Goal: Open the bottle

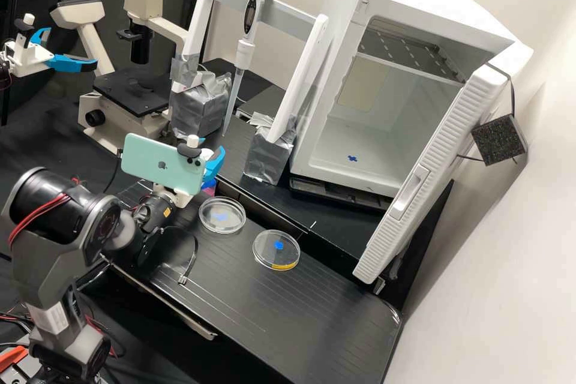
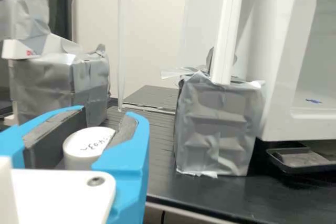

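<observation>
We see the bottle (image 1: 209, 188) left of centre in the high view, at the tool (image 1: 216, 167), showing some pink and blue. In the wrist view its cap (image 2: 84, 145) is round, whitish, dark handwriting across the top. We can't tell whether the tool grasps it.

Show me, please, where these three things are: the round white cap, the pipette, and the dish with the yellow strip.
Round white cap (image 2: 85, 142): wrist view, its top.
Pipette (image 1: 244, 53): high view, its white lower body.
Dish with yellow strip (image 1: 284, 266): high view, its yellow edge.
</observation>
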